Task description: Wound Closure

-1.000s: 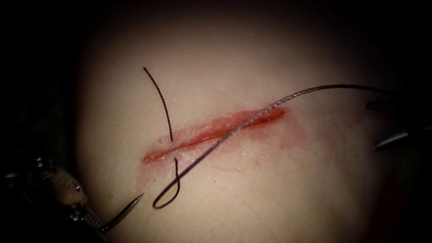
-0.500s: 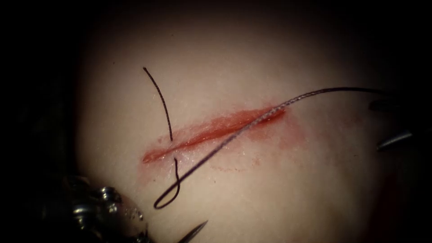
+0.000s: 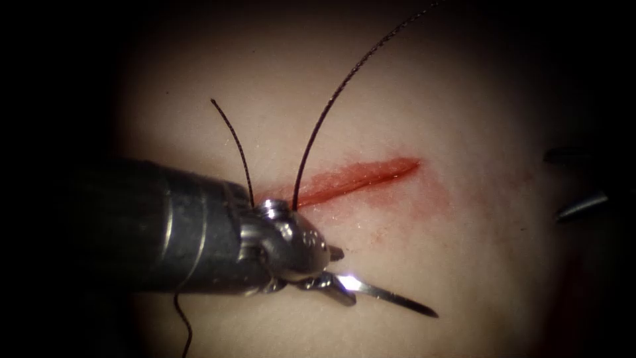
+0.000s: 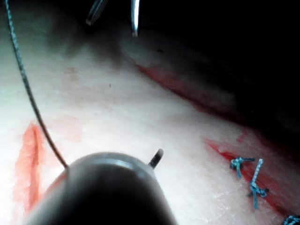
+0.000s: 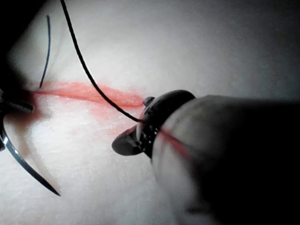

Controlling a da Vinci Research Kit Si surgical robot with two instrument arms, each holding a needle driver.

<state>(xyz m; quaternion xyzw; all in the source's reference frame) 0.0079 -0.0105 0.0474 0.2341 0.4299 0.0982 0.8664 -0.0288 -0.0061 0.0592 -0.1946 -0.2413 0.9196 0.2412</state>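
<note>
The left arm's tool (image 3: 344, 282) is at the end of a thick, round shaft (image 3: 132, 225) of dark grey metal with a dull surface. Near its front end the shaft has a lighter grey collar with fine rings around it. After the collar comes a shiny, silver wrist piece (image 3: 291, 245) of rounded shape, with a small round pin or screw head on its upper side and bright reflections on its curved surface. In the left wrist view the same shaft looks like a smooth dark dome. The right arm's tool (image 5: 133, 140) has a dark, rounded, glossy head with a narrow band of small pale marks, and behind it a thick grey shaft.
</note>
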